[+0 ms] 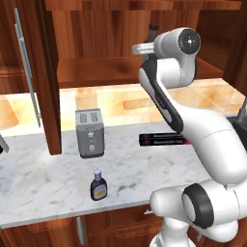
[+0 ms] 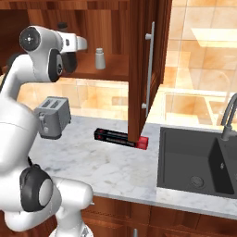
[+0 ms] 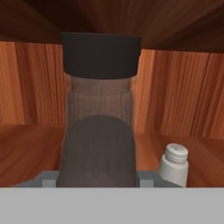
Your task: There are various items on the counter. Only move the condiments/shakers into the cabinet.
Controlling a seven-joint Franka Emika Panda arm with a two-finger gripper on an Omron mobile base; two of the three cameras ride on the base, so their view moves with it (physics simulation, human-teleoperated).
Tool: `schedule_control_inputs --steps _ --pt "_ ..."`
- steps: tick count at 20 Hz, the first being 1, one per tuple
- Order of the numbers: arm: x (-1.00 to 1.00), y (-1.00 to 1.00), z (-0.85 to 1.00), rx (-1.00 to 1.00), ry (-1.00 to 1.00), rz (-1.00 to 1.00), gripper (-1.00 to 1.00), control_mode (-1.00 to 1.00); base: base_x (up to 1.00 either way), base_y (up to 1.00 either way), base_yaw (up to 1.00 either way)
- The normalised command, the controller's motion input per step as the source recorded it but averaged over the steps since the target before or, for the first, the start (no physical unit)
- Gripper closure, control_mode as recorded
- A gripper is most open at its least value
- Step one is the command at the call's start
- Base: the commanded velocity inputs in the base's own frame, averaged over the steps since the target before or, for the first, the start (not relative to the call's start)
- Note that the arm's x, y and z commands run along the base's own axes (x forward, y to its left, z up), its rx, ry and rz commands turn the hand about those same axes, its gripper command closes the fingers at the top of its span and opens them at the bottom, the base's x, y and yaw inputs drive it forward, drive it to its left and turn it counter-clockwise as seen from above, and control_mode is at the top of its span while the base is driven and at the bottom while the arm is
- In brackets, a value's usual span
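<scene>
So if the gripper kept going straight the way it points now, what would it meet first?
Apart from the wide dark brown sauce bottle the gripper holds, probably the cabinet back wall. The shaker stands off to one side, seemingly out of line, though depth is unclear.

Kitchen: marble counter [image 1: 43, 188], sink [image 2: 194, 162], toaster [image 1: 90, 132], wooden cabinet [image 2: 139, 69].
</scene>
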Motion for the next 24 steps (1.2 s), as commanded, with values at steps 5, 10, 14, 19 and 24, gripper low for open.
schedule_control_inputs --steps 5,10,14,19,24 --pt "0.32 -0.15 0.00 0.00 0.00 0.00 1.00 -1.00 0.00 0.00 0.00" --pt "0.28 -0.09 -0.06 0.00 0.00 0.00 1.00 -1.00 0.00 0.00 0.00" --pt "0.28 0.00 -0.07 0.00 0.00 0.00 1.00 -1.00 0.00 0.00 0.00" --pt "0.25 0.00 -0.08 0.00 0.00 0.00 1.00 -1.00 0.00 0.00 0.00" --pt "0.26 0.00 -0.12 0.00 0.00 0.00 1.00 -1.00 0.00 0.00 0.00"
